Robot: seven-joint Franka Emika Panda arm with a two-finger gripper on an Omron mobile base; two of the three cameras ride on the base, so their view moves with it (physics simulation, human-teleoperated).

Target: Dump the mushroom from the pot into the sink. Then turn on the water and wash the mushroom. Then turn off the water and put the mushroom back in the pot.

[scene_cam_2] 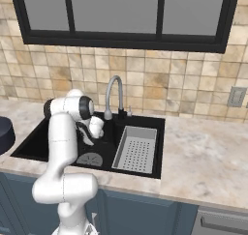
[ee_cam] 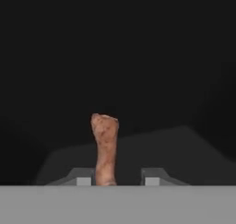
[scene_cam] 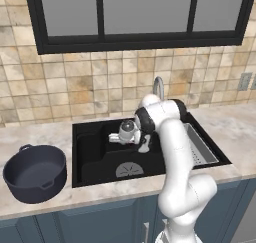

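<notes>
Beige stone tabletop (scene_cam: pixel 220 127) under a tiled wall and dark-framed window (scene_cam: pixel 145 17). The tool (ee_cam: pixel 114 179) hangs inside the black sink (scene_cam: pixel 92 159); the mushroom (ee_cam: pixel 105 147) stands between its fingertips, grip unclear. The pot (scene_cam: pixel 35 173) sits left.

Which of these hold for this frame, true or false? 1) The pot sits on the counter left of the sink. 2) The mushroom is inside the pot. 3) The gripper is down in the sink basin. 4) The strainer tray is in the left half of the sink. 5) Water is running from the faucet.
1) True: the pot stands on the counter, left of the sink.
2) False: the mushroom stands between the fingertips of the gripper, against the black basin.
3) True: the gripper reaches low into the sink.
4) False: the strainer tray occupies the right side.
5) False: no stream shows below the faucet.
</notes>
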